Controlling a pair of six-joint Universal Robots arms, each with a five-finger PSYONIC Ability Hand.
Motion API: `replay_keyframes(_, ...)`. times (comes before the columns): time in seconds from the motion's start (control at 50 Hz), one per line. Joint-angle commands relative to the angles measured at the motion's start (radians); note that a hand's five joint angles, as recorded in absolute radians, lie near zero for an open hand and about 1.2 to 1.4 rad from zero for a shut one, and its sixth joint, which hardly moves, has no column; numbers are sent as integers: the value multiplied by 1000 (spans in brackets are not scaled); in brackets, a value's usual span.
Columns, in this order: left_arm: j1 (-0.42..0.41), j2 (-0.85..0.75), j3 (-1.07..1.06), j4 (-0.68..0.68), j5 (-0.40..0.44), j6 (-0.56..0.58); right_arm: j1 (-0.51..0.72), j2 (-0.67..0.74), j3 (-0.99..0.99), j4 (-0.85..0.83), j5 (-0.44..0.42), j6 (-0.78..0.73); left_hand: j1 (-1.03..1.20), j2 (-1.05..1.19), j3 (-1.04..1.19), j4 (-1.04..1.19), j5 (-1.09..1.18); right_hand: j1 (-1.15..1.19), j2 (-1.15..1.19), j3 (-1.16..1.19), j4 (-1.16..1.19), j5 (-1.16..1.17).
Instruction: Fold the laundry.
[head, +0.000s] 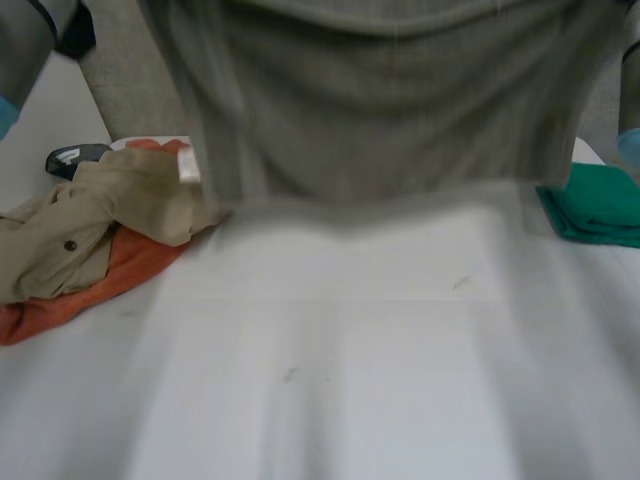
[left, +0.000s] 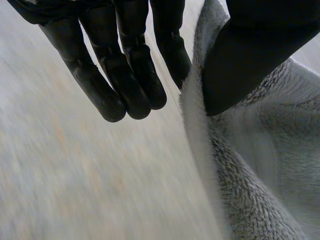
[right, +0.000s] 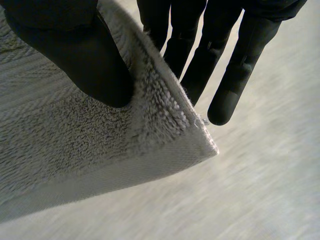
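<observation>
Head view: the grey terry-cloth towel (head: 380, 110) hangs spread above the white table (head: 350, 380), likely readied for a first fold. The left hand (left: 250, 60) pinches its edge and the right hand (right: 75, 55) pinches a corner, thumb against fingers. Next it probably needs laying flat between the beige shirt (head: 110, 205) and the folded green cloth (head: 600, 205).

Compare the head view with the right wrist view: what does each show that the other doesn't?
Head view: a beige shirt lying on an orange cloth, and a folded green cloth. Right wrist view: the right hand pinching a corner of the grey towel between thumb and fingers. Both: the towel, held above the white table.
</observation>
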Motion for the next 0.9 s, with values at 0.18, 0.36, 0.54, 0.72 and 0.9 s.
replay_keyframes(0.18, 31, -20, -456, 174, -9, 55, -6, -32, 372, -15, -174, -41, 241, 203, 208, 198, 237, 273, 228, 208, 198, 223)
replay_keyframes(0.36, 40, -106, -671, 149, -7, 168, -16, 29, 544, 188, -234, 47, 241, 203, 208, 198, 237, 273, 228, 208, 198, 223)
replay_keyframes(0.54, 65, -135, -780, 174, 57, 290, -51, 97, 604, 277, -234, 58, 241, 203, 208, 198, 237, 273, 228, 208, 198, 223)
replay_keyframes(0.72, 77, -137, -845, 279, 176, 389, -59, 85, 627, 283, -239, 107, -211, -248, -243, -253, -215, 273, 228, 208, 198, 223)
replay_keyframes(0.9, 73, -157, -854, 290, 117, 540, -62, 69, 641, 286, -245, 113, -411, -448, -443, -453, -414, 273, 228, 208, 198, 223)
